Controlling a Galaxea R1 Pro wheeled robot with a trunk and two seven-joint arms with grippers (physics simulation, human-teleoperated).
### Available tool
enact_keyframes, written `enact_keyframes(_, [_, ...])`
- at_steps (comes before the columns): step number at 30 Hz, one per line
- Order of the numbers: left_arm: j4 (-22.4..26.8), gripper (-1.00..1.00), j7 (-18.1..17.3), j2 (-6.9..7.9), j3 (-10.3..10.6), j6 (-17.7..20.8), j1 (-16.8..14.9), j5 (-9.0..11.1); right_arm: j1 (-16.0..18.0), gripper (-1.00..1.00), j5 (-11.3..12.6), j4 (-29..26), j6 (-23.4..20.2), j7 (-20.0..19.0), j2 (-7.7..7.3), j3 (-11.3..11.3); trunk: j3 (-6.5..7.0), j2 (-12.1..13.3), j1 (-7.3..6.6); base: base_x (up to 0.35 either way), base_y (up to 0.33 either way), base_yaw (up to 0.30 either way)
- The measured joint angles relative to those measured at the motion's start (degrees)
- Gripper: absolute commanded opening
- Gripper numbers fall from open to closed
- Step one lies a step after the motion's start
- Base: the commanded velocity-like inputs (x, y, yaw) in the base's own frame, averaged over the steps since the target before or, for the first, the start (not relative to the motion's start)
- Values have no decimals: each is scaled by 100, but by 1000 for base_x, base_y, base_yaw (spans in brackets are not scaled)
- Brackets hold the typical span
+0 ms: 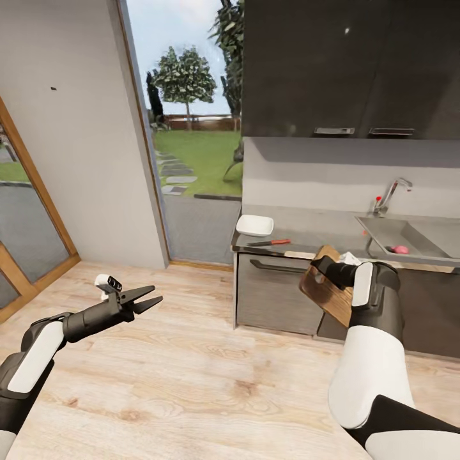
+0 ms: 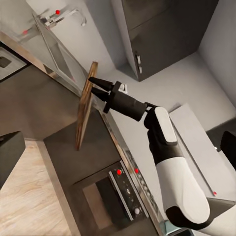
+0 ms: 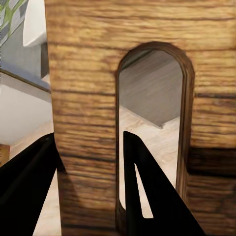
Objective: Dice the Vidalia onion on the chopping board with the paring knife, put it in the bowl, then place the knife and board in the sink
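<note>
**Operator:** Status of the near field, please.

**Technician:** Left gripper (image 1: 145,299) hangs over the wood floor (image 1: 191,377), fingers spread, holding nothing. Right gripper (image 2: 97,85) is pinched on the chopping board (image 1: 327,289); in the right wrist view one finger (image 3: 142,191) passes through the handle slot and the other sits outside the board's edge, so the strip of wood beside the slot is clamped between them. The board is carried in the air, tilted, in front of the cabinet (image 1: 271,297) and below the countertop (image 1: 306,236) edge.

**Operator:** Handling characteristics?

**Technician:** Judged stiff, flat and moderately light. Held at one end, the long free end will tend to swing. The slot end is the sound place to grip; the broad faces offer nothing to pinch.

**Operator:** Further out?

**Technician:** On the countertop, the paring knife (image 1: 271,242) lies flat near the front edge, just beside the bowl (image 1: 255,225), which stands behind it at the worktop's end. Both are beyond the board, toward the robot's left. The knife is slim and low; take it across the red-orange handle. The Vidalia onion (image 1: 400,249) rests in the sink (image 1: 409,237), well apart from the knife, under the faucet (image 1: 391,195).
</note>
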State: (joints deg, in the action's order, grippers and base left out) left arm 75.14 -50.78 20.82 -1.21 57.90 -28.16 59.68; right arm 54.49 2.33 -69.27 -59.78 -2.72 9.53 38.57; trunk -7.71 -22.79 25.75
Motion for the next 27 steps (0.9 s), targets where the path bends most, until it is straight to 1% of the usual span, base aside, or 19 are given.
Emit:
enact_keyframes(5, [-1, 100, 0, 0, 0, 0, 0, 0, 0, -100, 56, -57, 0, 2, 41, 65, 0, 0, 0, 0, 0, 0])
enact_keyframes(6, [0, 100, 0, 0, 0, 0, 0, -1, 0, -100, 69, -102, 0, 8, 41, 121, 0, 0, 0, 0, 0, 0])
enact_keyframes(7, [1, 100, 0, 0, 0, 0, 1, -1, 1, -100, 47, -177, 0, 18, 40, 221, 0, -1, 0, 0, 0, 0])
enact_keyframes(10, [-1, 100, 1, 1, -1, 1, 2, -2, 1, -100, -78, -644, -1, 60, 40, 771, 1, 0, 0, 0, 0, 0])
enact_keyframes(11, [-1, 100, 1, 0, -1, -1, 1, -1, 1, -100, -80, -943, -1, 90, 40, 959, 1, 1, 1, 0, 0, 0])
enact_keyframes(13, [1, 100, 1, 1, -1, 0, 2, 0, 2, -100, -432, -1443, -1, 144, 40, 1202, 1, -1, 0, 0, 0, 0])
enact_keyframes(14, [2, 100, 1, 1, -1, 1, 1, 2, -1, -100, -746, -1553, -1, 177, 41, 1313, 0, -1, -1, 0, 0, 0])
enact_keyframes(15, [2, 100, 1, 1, -1, 0, 1, 1, -1, -100, -909, -1592, -2, 164, 41, 1356, 0, 0, 0, 0, 0, 0])
enact_keyframes(16, [1, 100, 0, 0, 0, 0, 0, 0, 6, -100, -946, -1639, -2, 167, 42, 1412, 0, 0, 0, 0, 0, 0])
enact_keyframes(17, [0, 100, 0, 0, 0, 0, 0, 0, 25, -100, -1236, -1669, -3, 172, 42, 1456, 0, 0, 0, 0, 0, 0])
enact_keyframes(18, [-1, 100, 0, 0, 0, -1, 0, -1, 49, -100, -1834, -1712, -5, 177, 42, 1512, 0, 0, 0, 0, 0, 0])
enact_keyframes(19, [1, 100, 1, 1, -1, 0, 1, 0, 53, -100, -2220, -1726, -6, 182, 41, 1527, 0, 0, 0, 0, 0, 0])
enact_keyframes(20, [0, 100, 0, 0, 0, 0, 0, -1, 66, -100, -2137, -1729, -5, 179, 42, 1529, 0, 0, 0, 0, 0, 0])
enact_keyframes(21, [-2, 100, 0, 0, 0, -1, 0, -2, 87, -100, -2133, -1732, -5, 177, 43, 1528, 0, 0, 0, 0, 0, 0])
enact_keyframes(23, [0, 100, 0, 0, -1, -1, 1, -2, 232, -100, -2763, -1704, -7, 181, 42, 1532, 1, -1, 0, 0, 0, 0])
enact_keyframes(24, [-1, 100, 0, 0, 0, -1, 1, -3, 390, -100, -2935, -1639, -7, 181, 42, 1532, 1, 0, 0, 0, 0, 0])
enact_keyframes(25, [0, 100, 0, 0, 0, -1, 1, -3, 711, -100, -3280, -1351, -10, 179, 42, 1543, 2, 1, 1, 0, 0, 0])
enact_keyframes(26, [0, 100, -1, 0, 0, 1, 0, -1, 1063, -100, -3616, -815, -10, 175, 43, 1509, 2, -1, 0, 0, 0, 0])
enact_keyframes(27, [-1, 100, -1, -1, 2, 1, -1, -2, 1187, -100, -3325, -557, -9, 166, 43, 1530, 1, 2, 1, 0, 0, 0])
